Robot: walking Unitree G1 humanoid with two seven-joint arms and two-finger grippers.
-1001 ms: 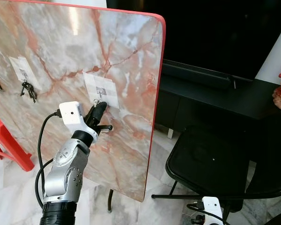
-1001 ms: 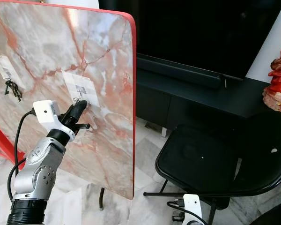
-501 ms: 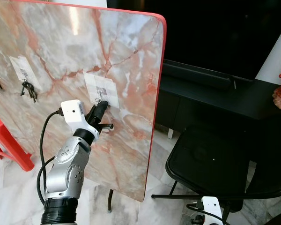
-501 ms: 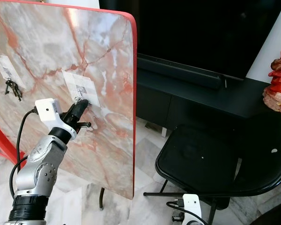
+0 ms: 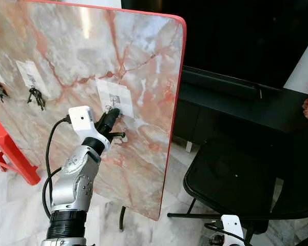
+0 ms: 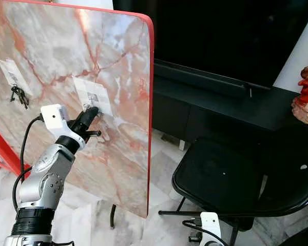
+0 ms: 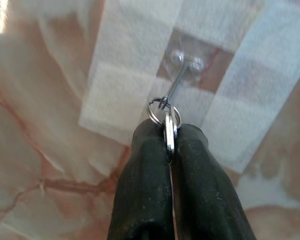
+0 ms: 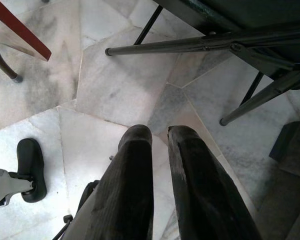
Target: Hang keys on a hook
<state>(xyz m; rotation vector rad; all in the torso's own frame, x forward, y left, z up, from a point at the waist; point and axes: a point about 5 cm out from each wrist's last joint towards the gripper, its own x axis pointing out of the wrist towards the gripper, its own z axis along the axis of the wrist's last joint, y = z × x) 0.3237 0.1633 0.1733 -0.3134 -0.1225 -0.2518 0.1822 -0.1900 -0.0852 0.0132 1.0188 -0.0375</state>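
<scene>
Left end effector pinching key ring at hook on upended marble table. Risk: releasing before ring seats, dropping keys.

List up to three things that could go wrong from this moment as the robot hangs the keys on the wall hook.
1. The key ring sits near the tip of the thin hook; if the left gripper lets go now, the ring may slide off.
2. The hook hangs from a stuck-on pad on the tilted marble board; pulling could peel it away.
3. The keys hang close to the board and may scrape it.
</scene>
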